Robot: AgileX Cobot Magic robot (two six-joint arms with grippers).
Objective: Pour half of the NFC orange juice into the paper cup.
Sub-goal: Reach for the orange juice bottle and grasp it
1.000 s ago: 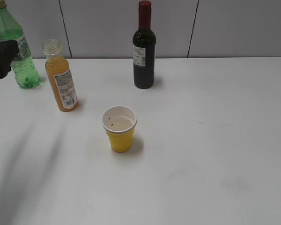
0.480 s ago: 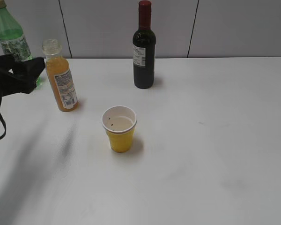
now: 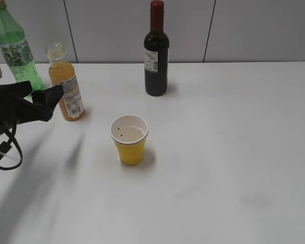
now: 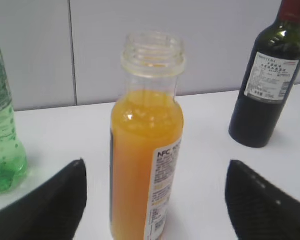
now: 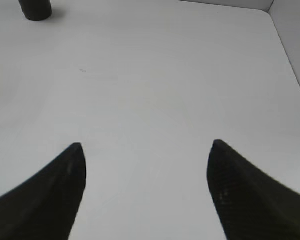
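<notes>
On the left side of the white counter point(image 3: 218, 152), the small clear plastic bottle of NFC orange juice point(image 3: 66, 84) is standing upright and uncapped, its white printed label facing right. The black left end effector point(image 3: 43, 104) is hovering just beside it on the left, and the wrist view is showing the two fingers point(image 4: 50, 205) spread wide on either side of the bottle point(image 4: 146, 150), not touching it, nothing gripped. Behind and to the left, a taller green plastic bottle point(image 3: 15, 48) is standing near the wall. Toward the middle of the counter, the small yellow paper cup with the white rim point(image 3: 129, 140) is sitting upright, apart from the juice bottle and nearer the camera. Further back, a dark glass wine bottle with a red capsule point(image 3: 156, 51) is standing upright. The right end effector point(image 5: 145, 170) is out of the exterior view; its wrist camera is showing both dark fingers held wide apart over bare counter, holding nothing.
</notes>
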